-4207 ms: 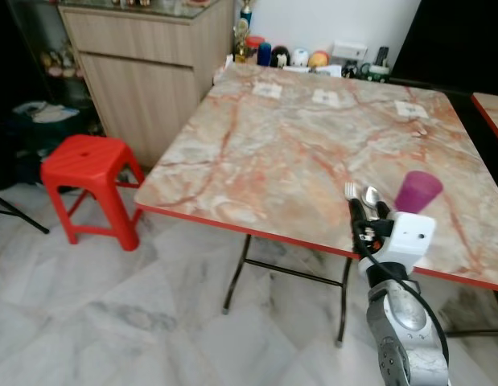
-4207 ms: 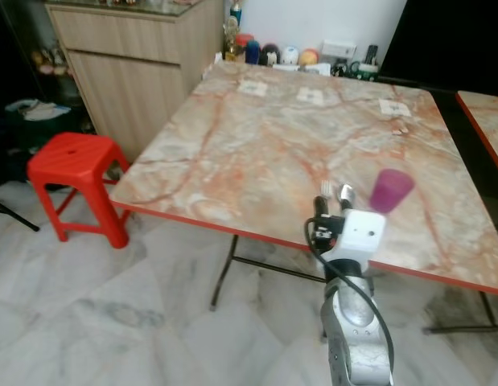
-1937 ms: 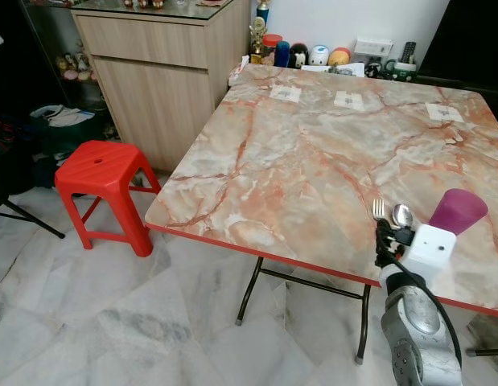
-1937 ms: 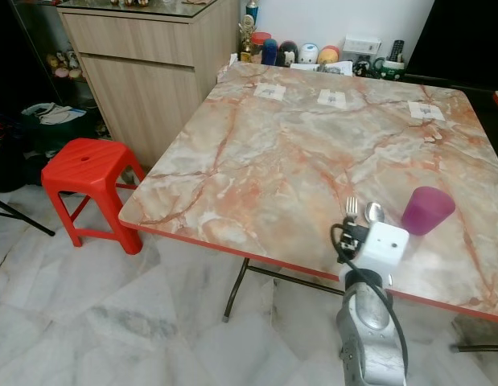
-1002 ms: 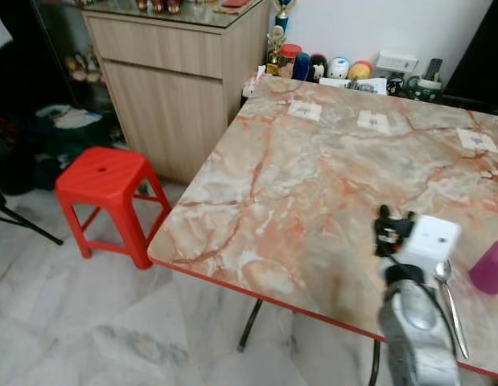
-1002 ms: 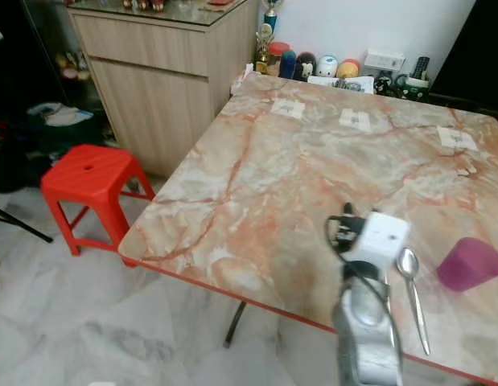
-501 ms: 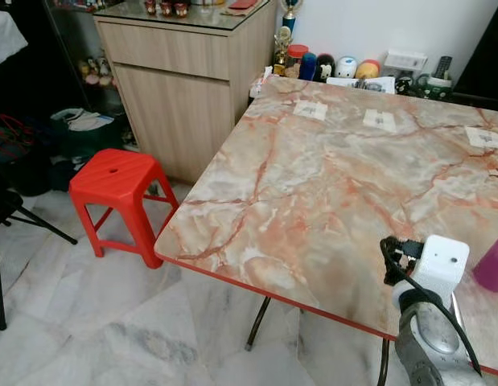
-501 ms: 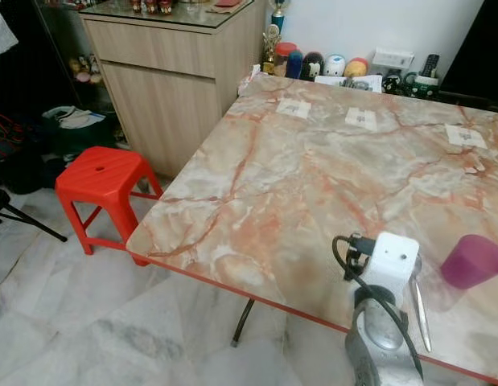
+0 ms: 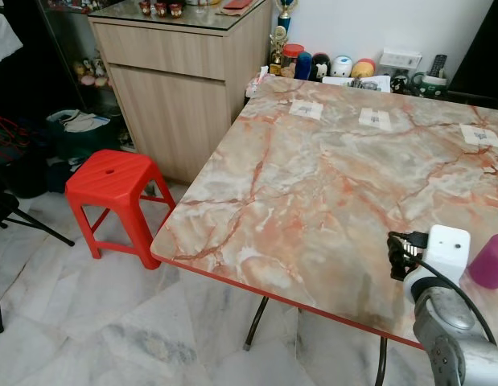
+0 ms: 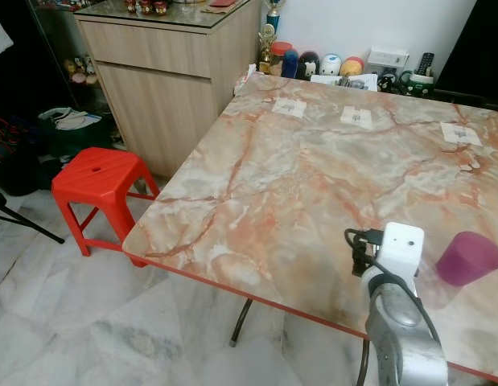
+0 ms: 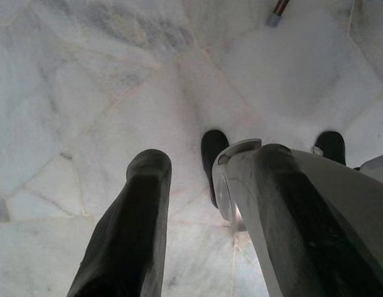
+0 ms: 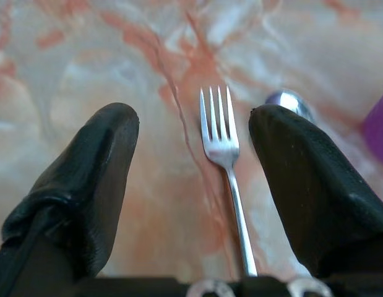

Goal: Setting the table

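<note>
Fork (image 12: pixel 226 166) lies flat on the marble table (image 9: pixel 329 185) between the right gripper's (image 12: pixel 194 185) spread fingers, untouched, tines pointing away from the wrist, handle toward it. Spoon (image 12: pixel 289 101) rests just beyond. Purple cup (image 10: pixel 468 257) stands nearby. Left gripper (image 11: pixel 203 229) hangs open, empty, over floor.

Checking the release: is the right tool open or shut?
Open: the right tool has fingers spread, fork lying free on the table.

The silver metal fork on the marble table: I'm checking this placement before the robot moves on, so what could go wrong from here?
1. The silver metal fork lies between the open fingers of the right hand, so a careless withdrawal could drag it.
2. The purple plastic cup stands close beside that arm; a sideways swing might tip it.
</note>
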`<state>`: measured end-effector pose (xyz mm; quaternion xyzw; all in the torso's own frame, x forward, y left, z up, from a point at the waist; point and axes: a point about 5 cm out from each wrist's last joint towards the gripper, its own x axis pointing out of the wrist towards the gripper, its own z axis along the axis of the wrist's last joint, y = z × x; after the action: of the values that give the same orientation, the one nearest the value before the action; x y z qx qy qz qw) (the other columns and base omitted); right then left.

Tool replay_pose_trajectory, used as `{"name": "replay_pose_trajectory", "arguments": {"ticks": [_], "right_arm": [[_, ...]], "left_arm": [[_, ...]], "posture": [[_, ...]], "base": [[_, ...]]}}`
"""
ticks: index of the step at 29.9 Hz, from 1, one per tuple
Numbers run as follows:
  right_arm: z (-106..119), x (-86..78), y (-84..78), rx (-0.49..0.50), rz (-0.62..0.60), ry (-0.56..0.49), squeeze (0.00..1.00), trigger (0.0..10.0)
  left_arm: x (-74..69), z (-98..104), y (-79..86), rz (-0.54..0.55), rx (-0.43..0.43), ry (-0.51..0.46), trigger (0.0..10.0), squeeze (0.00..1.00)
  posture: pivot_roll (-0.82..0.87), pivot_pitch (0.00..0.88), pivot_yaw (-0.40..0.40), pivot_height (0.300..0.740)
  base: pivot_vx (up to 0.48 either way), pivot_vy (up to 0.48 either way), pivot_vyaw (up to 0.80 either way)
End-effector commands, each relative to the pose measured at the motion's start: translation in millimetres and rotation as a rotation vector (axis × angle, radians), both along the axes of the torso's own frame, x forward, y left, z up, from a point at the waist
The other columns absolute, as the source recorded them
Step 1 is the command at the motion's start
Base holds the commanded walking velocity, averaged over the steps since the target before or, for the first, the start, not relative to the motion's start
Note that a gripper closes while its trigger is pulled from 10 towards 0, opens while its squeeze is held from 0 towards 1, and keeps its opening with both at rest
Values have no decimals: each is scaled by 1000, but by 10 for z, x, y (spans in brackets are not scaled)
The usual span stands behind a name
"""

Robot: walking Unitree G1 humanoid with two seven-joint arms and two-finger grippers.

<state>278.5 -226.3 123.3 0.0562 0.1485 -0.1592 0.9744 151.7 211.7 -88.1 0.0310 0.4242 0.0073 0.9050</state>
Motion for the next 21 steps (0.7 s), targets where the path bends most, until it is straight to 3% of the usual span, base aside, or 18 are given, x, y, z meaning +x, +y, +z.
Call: {"name": "replay_pose_trajectory", "arguments": {"ticks": [1, 8, 13, 21], "right_arm": [[-50, -17, -54, 30, -7, 33, 0, 10000], [-128, -30, -109, 60, 41, 65, 0, 10000], [-135, -27, -217, 50, 8, 69, 0, 10000], [-135, -19, -254, 51, -4, 67, 0, 10000]], "left_arm": [[-86, -35, 19, -19, 8, 39, 10000, 0], [-87, -31, 33, -24, 11, 38, 10000, 0], [-86, -29, 38, -24, 14, 35, 10000, 0], [-84, -26, 45, -28, 18, 33, 10000, 0]], "posture": [[-39, 107, -29, 740], [-34, 129, -24, 740], [-29, 140, -20, 740], [-24, 147, -15, 740]], "base": [[0, 0, 0], [0, 0, 0], [0, 0, 0], [0, 0, 0]]}}
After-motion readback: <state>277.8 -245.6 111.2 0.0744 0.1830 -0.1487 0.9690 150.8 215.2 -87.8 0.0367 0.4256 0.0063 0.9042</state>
